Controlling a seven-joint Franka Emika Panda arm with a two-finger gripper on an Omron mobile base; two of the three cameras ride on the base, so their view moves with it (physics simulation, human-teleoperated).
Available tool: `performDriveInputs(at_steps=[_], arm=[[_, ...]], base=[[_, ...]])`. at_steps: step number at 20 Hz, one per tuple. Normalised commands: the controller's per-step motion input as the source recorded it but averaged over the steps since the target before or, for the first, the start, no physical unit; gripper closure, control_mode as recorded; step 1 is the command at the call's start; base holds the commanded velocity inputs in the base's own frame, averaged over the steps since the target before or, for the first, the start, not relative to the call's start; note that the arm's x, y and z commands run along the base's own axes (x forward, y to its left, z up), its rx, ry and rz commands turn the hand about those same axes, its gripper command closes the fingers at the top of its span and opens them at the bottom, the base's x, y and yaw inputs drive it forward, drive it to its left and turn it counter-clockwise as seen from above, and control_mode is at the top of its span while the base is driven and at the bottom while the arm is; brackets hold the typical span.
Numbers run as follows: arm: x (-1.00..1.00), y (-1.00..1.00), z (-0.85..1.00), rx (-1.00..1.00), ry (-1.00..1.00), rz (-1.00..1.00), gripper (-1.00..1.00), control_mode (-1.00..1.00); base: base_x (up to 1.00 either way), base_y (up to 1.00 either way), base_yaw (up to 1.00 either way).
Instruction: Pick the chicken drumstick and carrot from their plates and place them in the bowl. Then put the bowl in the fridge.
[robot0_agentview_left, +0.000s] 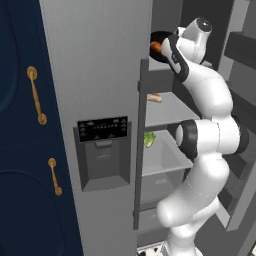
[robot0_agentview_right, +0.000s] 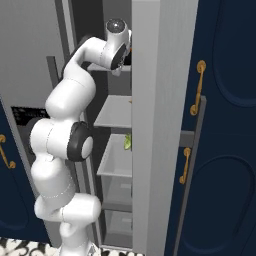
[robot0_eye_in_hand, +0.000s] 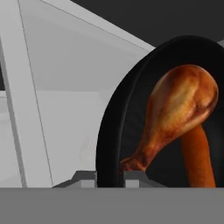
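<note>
The glossy black bowl sits tilted toward the hand camera. In it lie the reddish-brown chicken drumstick and, under it, the orange carrot. My gripper is shut on the bowl's near rim, one dark tip on each side of it. In the left base view the arm reaches high into the open fridge, and the bowl is held at the level of an upper shelf with an orange-brown bit showing over its rim. The plates are out of view.
The fridge's pale shelves hold a small tan item and a green item. The open fridge door stands close on the arm's right. The dispenser panel and navy cabinets with brass handles lie left.
</note>
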Motion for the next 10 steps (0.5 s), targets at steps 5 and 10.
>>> performDriveInputs(at_steps=[5,10], arm=[[0.6,-0.03,-0.02,0.0,0.0,0.0,1.0,-1.0],[0.37,-0.02,0.0,0.0,0.0,0.0,1.0,-1.0]], base=[[0.0,0.0,0.0],[0.0,0.0,0.0]])
